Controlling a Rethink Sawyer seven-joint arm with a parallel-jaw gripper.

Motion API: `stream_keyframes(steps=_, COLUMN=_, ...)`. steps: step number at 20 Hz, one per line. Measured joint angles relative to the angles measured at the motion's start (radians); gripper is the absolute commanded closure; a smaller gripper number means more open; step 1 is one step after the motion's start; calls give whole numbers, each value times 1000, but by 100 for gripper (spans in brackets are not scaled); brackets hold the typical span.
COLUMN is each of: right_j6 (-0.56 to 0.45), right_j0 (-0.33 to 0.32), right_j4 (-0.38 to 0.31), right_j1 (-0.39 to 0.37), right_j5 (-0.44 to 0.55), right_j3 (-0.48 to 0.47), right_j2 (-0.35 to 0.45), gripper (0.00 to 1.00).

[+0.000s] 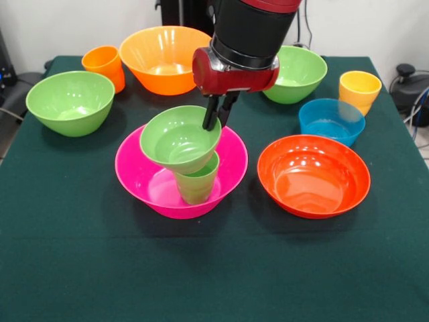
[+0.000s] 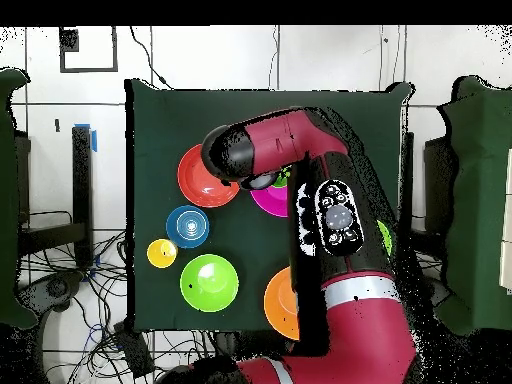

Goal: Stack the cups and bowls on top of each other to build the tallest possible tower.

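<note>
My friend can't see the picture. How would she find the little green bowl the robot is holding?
Find the big pink bowl in the middle of the table. A green cup stands inside it, and the small green bowl sits tilted on that cup, the gripper pinching its rim. The other green bowls are bigger and sit on the cloth.

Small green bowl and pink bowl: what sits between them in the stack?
A green cup, standing upright inside the pink bowl, with the small green bowl tilted on top. The front view shows this.
</note>
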Motion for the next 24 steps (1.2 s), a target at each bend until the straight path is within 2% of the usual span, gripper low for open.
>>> stream_keyframes(steps=24, right_j6=0, right_j0=0, right_j4=0, right_j1=-3, right_j5=0, right_j3=39, right_j2=0, gripper=100)
